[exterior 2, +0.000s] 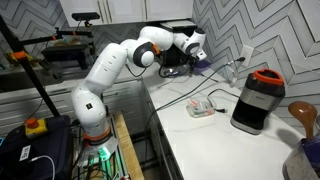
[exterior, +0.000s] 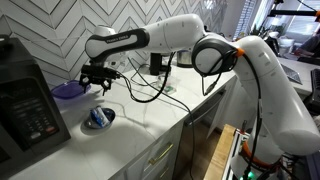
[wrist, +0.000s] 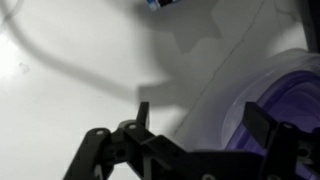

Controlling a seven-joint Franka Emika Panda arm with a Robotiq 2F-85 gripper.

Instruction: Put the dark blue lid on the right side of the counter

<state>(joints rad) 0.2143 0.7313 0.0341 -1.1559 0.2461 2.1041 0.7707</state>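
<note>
The gripper (wrist: 200, 120) is spread wide, with nothing between its fingers (wrist: 141, 115). In the wrist view the lid (wrist: 292, 100) lies at the right, its rim by the right finger; I cannot tell whether they touch. In an exterior view the gripper (exterior: 96, 76) hangs just right of the lid (exterior: 68, 90), which sits at the left end of the white worktop (exterior: 150, 120), beside a black appliance (exterior: 25, 105). A grey dish (exterior: 98, 118) lies nearer the front edge. Cables (exterior: 150, 95) trail off to the right. In an exterior view the lid (exterior 2: 205, 62) shows at the far end, by the tiled wall (exterior 2: 250, 25).
</note>
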